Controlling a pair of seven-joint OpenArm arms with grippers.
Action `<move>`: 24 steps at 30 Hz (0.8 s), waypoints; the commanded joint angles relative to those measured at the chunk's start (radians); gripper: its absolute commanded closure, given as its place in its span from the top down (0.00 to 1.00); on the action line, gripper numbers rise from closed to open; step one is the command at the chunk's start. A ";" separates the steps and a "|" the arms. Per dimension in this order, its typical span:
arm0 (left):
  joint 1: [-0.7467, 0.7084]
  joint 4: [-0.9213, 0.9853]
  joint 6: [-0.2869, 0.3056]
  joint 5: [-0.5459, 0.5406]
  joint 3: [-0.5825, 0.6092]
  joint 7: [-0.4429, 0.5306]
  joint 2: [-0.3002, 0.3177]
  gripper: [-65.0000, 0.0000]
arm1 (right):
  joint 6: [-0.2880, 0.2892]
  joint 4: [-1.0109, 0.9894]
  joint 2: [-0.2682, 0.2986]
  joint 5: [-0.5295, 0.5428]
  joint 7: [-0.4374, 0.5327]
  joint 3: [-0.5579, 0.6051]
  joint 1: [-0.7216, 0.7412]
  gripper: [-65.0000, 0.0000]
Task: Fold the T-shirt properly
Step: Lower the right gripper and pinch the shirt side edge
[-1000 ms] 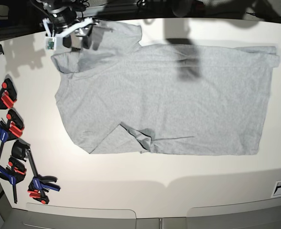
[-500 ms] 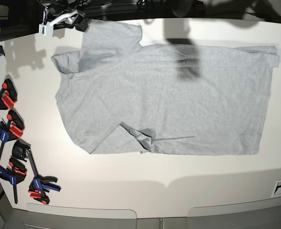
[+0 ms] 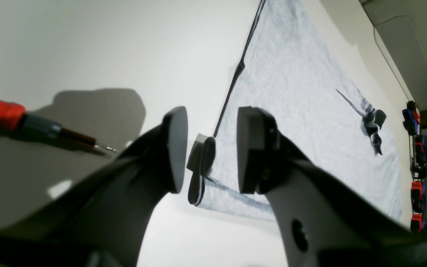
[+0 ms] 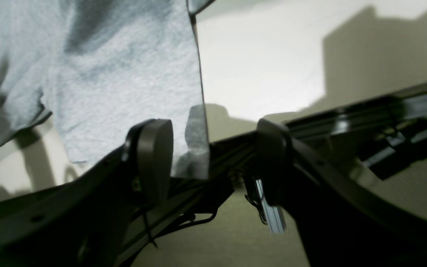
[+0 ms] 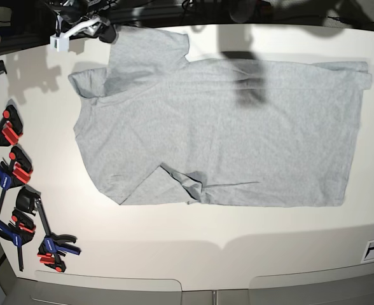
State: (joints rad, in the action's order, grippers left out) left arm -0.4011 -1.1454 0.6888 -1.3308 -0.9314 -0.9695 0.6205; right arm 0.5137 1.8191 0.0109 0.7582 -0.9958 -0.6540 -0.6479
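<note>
Base view: T-shirt point(image 5: 219, 133) flat on table point(image 5: 193, 248), plain side up, no lettering readable | my right gripper point(image 4: 213, 163) jaws wide, empty, beside sleeve edge | my left gripper point(image 3: 208, 150) parted, empty, above hem corner

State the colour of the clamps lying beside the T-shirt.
The clamps are blue, with red and black parts; the base view shows them best, beside the T-shirt.

In the base view the left gripper is out of frame, and the right gripper point(image 5: 79, 27) is cut off by the top edge. The T-shirt point(image 5: 219, 127) shows no lettering. In the right wrist view the near fingers point(image 4: 154, 163) are blurred.
</note>
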 commanded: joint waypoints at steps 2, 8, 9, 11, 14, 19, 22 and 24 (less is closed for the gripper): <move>-0.001 -0.013 0.009 -0.021 -0.012 0.013 0.029 0.32 | 0.007 0.033 -0.003 0.026 0.034 0.015 0.016 0.53; -0.001 -0.013 0.009 -0.021 -0.012 0.013 0.029 0.32 | 0.006 0.036 -0.003 0.028 0.040 0.015 0.016 0.52; -0.001 -0.013 0.009 -0.021 -0.012 0.012 0.029 0.32 | 0.007 0.039 -0.003 0.031 0.040 0.015 0.016 0.52; -0.001 -0.013 0.009 -0.021 -0.012 0.012 0.029 0.32 | 0.011 0.052 -0.007 0.030 0.040 0.015 0.016 0.52; -0.001 -0.013 0.009 -0.021 -0.012 0.012 0.029 0.32 | 0.015 0.101 -0.034 0.005 0.039 0.015 0.016 0.52; -0.001 -0.013 0.009 -0.021 -0.012 0.012 0.029 0.32 | 0.014 0.156 -0.069 -0.110 0.061 0.015 0.016 0.52; -0.001 -0.013 0.009 -0.021 -0.012 0.012 0.029 0.32 | -0.018 0.155 -0.069 -0.162 0.072 0.015 0.016 0.52; -0.001 -0.013 0.009 -0.021 -0.012 0.012 0.029 0.32 | -0.062 0.155 -0.069 -0.220 0.111 0.014 0.016 0.52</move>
State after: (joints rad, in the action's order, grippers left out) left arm -0.3996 -1.1454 0.6888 -1.3300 -0.9314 -0.9699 0.6174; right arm 0.4477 1.9572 -0.0635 0.5186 -0.9039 -0.6369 -0.6304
